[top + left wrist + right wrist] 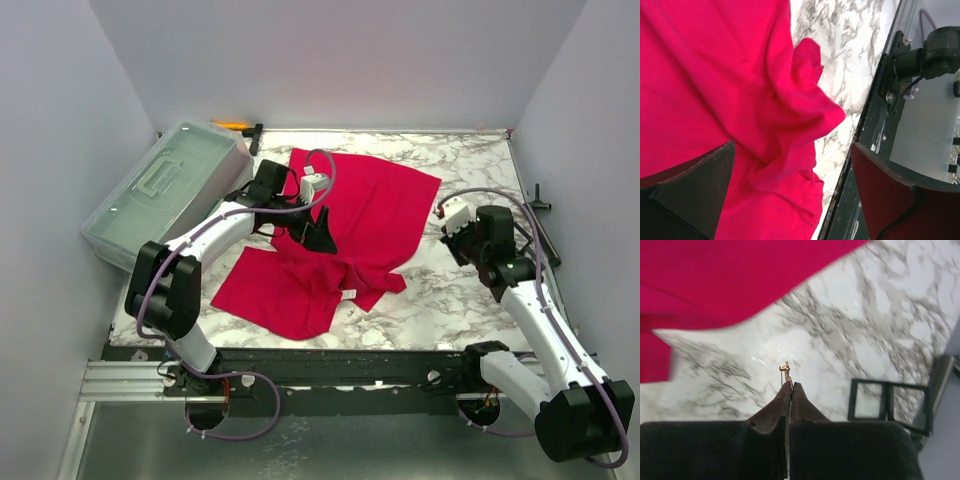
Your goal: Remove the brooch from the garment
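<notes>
Noted brooch (785, 374) pinched in clamped right gripper (790, 386), jutting past tips, apart from garment (715, 280) lying leftward; found left gripper (792, 145) splayed above it.

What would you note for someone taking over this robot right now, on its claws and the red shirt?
Left gripper: open, over the crumpled red T-shirt, holding nothing.
Right gripper: shut on a small gold brooch at its fingertips, above the bare marble table, apart from the shirt.
Done: the brooch is off the shirt.
Left: probably only to set the brooch down.
</notes>
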Robot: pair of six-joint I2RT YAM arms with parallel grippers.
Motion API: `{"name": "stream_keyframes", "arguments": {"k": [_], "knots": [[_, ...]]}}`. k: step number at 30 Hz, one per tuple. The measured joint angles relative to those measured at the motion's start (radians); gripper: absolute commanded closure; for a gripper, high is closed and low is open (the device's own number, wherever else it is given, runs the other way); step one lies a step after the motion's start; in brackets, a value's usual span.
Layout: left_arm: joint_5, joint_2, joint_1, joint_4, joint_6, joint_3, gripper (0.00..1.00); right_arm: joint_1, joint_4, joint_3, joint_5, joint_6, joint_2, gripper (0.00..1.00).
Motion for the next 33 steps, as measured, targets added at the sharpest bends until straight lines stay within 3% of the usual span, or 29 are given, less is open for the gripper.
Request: {"name": "stream_keyframes", "arguments": {"k": [6, 15, 33], "knots": [[-0.096, 0.002, 0.0, -0.116, 0.053, 0.019, 0.01, -0.104, 0.025, -0.057, 0.15, -0.115, 0.013, 1.0], [-0.223, 0.025, 0.0, -0.267, 0.136, 0.13, 0.01, -0.337, 0.227, -0.103, 0.171, -0.305, 0.148, 0.99], [-0.276, 0.09, 0.0, -0.338, 0.141, 0.198, 0.01, -0.377, 0.577, -0.198, 0.168, -0.477, 0.349, 0.99]]}}
